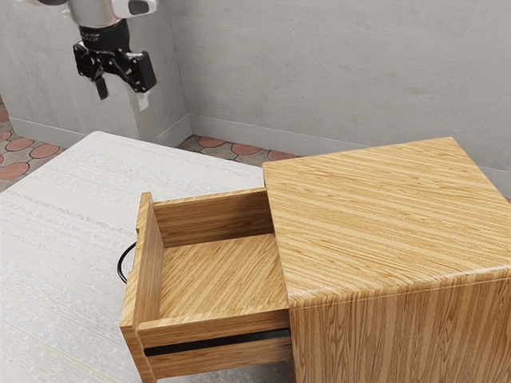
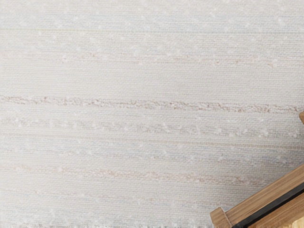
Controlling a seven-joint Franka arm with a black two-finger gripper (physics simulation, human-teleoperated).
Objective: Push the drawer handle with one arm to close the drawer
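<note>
We judge this the approach: our gripper (image 1: 123, 93) hangs upper left in the exterior view, jaws apart. Lower left, the drawer (image 1: 148, 263) stands open; we need to reach the handle's (image 1: 120, 262) outer side, then push rightward.

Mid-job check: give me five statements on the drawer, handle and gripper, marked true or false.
1. The drawer stands open. True.
2. The gripper is touching the handle. False: it hangs well away from the handle, up in the air.
3. The part of the drawer's inside that shows is empty. True.
4. The handle is white. False: it is black.
5. The gripper is open. True.
</note>
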